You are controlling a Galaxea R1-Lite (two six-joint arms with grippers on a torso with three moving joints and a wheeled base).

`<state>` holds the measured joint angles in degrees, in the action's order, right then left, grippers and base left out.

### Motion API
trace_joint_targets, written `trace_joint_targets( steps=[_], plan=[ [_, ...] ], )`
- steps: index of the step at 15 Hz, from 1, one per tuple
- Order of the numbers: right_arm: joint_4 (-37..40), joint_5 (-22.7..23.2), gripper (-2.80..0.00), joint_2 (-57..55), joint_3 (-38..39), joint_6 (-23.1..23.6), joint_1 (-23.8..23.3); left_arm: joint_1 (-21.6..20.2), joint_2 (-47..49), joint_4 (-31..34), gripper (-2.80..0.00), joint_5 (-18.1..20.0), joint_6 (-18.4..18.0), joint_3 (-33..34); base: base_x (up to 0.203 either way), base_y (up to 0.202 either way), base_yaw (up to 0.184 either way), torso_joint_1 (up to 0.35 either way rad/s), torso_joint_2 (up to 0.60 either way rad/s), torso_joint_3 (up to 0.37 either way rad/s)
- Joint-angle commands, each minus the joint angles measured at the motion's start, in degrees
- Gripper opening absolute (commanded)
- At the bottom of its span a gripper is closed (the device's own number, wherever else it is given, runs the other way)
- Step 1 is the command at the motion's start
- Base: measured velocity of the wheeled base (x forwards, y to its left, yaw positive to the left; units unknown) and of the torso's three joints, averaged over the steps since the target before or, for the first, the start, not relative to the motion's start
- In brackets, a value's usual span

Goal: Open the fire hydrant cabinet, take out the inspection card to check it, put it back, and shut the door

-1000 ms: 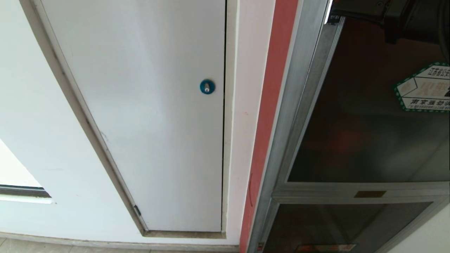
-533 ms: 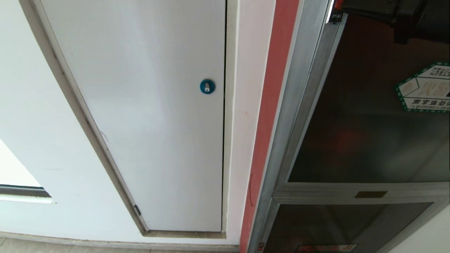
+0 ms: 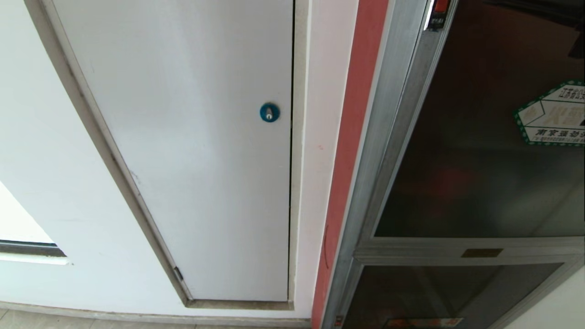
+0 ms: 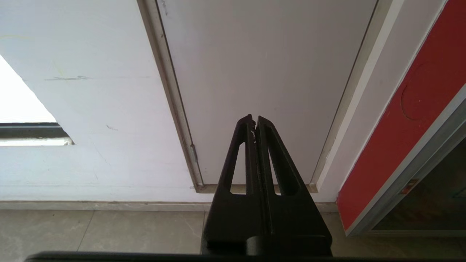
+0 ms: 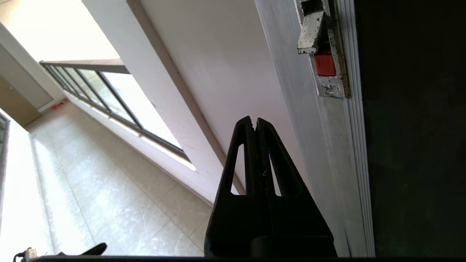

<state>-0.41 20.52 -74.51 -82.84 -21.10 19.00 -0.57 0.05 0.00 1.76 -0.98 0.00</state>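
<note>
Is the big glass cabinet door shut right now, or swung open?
Shut. The door lies flush in its silver frame, its red latch tab sits against the frame edge, and no gap shows.

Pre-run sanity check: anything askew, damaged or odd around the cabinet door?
Nothing stands out. The door sits flush in its frame, its red latch tab and sticker are intact, and the white panel beside it is shut. Only faint scuffs mark the wall.

I can't make out what sits behind the door's (image 3: 475, 151) dark glass, only a dim reddish smear. The sticker (image 3: 555, 114) is cut by the right edge. Small print under the latch tab (image 5: 325, 64) is unreadable. The lower panel's label (image 3: 422, 322) runs off the bottom.
</note>
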Motion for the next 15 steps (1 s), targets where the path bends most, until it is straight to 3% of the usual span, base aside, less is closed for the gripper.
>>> trace_joint_targets(
  steps=[1,4,12,13,15],
  plan=[
    [-0.1,0.0,-2.8,2.0,0.9,-0.1,0.3,0.0,0.0,0.0,-2.8,0.0,0.0,0.1,0.0,0.0,0.0,0.0,0.0,0.0],
    [-0.1,-3.1,-2.8,2.1,1.3,0.8,2.2,0.0,0.0,0.0,-2.8,0.0,0.0,0.1,0.0,0.0,0.0,0.0,0.0,0.0],
    [-0.2,-15.3,-2.8,2.7,2.9,8.5,9.4,0.0,0.0,0.0,-2.8,0.0,0.0,0.1,0.0,0.0,0.0,0.0,0.0,0.0],
    [-0.4,-17.7,0.0,2.6,2.8,9.5,9.8,0.0,0.0,0.0,-2.8,0.0,0.0,0.1,0.0,0.0,0.0,0.0,0.0,0.0],
    [-1.9,-24.6,0.0,2.5,4.3,15.6,12.0,0.0,0.0,0.0,-2.8,0.0,0.0,0.1,0.0,0.0,0.0,0.0,0.0,0.0]
  ],
)
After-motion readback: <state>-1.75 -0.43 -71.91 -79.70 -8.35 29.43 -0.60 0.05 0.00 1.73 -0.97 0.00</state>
